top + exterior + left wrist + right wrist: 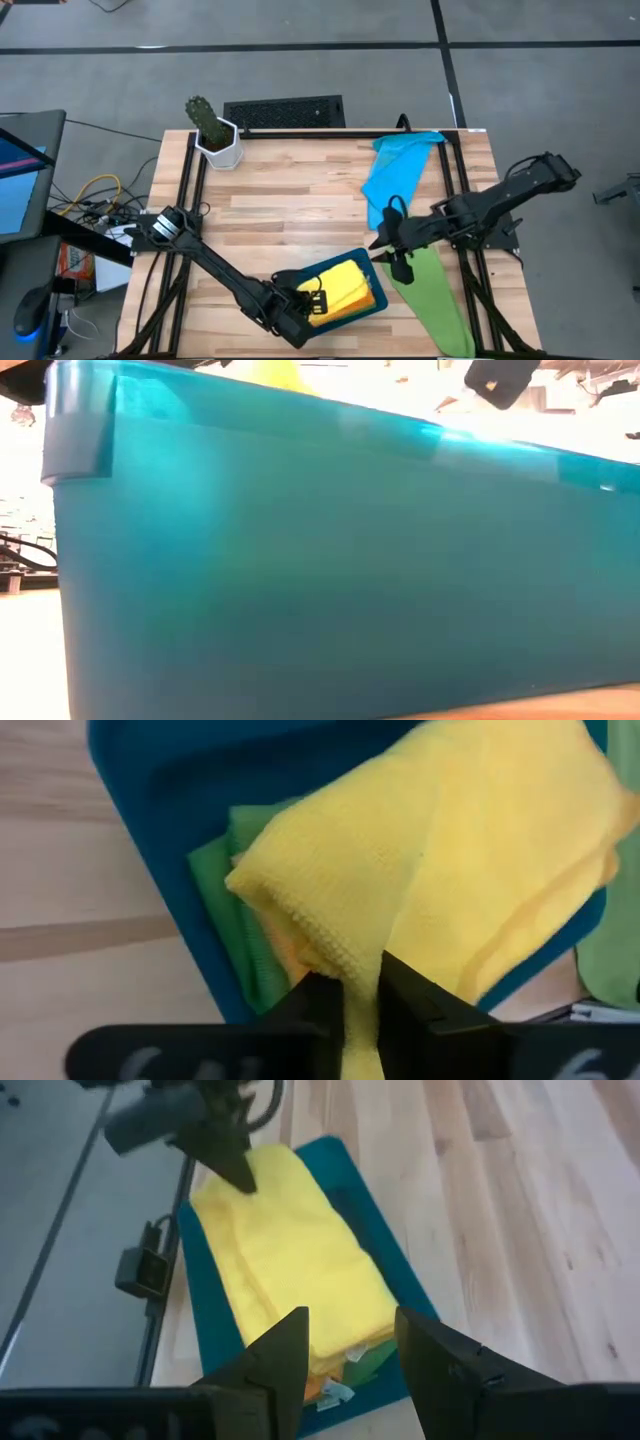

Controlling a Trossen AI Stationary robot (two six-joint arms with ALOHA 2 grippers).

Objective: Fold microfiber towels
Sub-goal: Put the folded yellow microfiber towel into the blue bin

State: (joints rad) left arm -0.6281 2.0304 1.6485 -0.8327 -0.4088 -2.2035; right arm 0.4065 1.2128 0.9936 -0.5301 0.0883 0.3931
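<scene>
The yellow towel (pixel 295 1250) is soft and thick, folded to a rectangle, with one loose corner bunched up. It lies on top of the pile inside the teal tray (pixel 291 278), which stands at the near edge of the tabletop (pixel 290 190). Under it in the tray are a folded orange towel (pixel 285 945) and a green towel (pixel 225 910); only their edges show.

The left tool (pixel 358 1010) is at the tray, over the pile, its fingers pressed almost together and pinching the corner of the yellow towel. The right tool (pixel 388 250) hangs just beside the tray, on the side away from the left arm, with its fingers spread and nothing between them.

A second green towel (pixel 435 295) lies flat on the tabletop beside the tray, under the right tool. The blue towel (pixel 395 170) lies crumpled farther from the tray, toward the far edge.
</scene>
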